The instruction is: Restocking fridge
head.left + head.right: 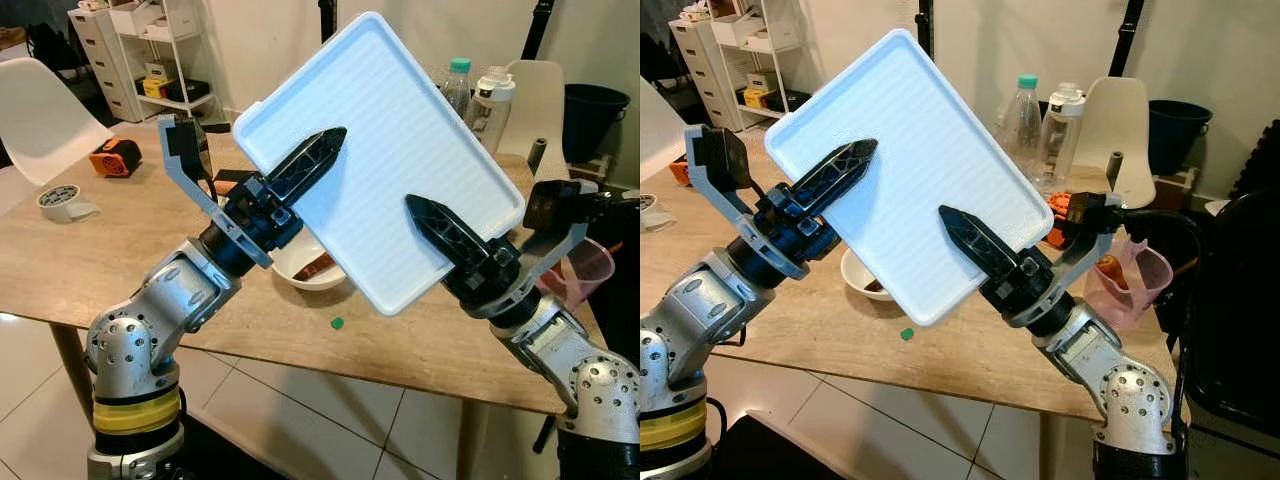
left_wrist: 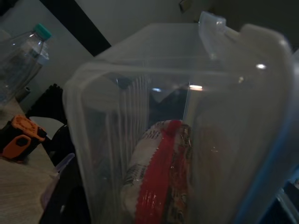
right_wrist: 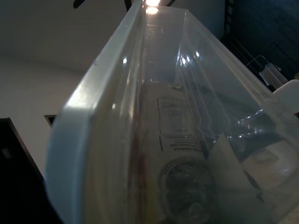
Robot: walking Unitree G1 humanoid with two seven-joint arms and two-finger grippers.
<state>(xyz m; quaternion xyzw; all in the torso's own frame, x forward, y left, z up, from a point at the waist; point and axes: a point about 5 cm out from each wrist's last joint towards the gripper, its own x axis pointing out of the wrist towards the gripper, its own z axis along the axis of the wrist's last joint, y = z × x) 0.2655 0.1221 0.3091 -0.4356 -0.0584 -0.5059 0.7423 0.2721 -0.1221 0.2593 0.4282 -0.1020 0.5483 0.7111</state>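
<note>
I hold the pale blue container point(image 1: 385, 160) tilted up above the wooden table point(image 1: 120, 250), my left gripper point(image 1: 300, 170) clenched on its left edge and my right gripper point(image 1: 445, 230) clenched on its lower right edge. From my head I see only its lidded back; beneath it on the table sits a white bowl point(image 1: 305, 272). My wrist views look through the clear wall at a red-and-white packet point(image 2: 156, 186) and a labelled packet point(image 3: 177, 163) inside.
</note>
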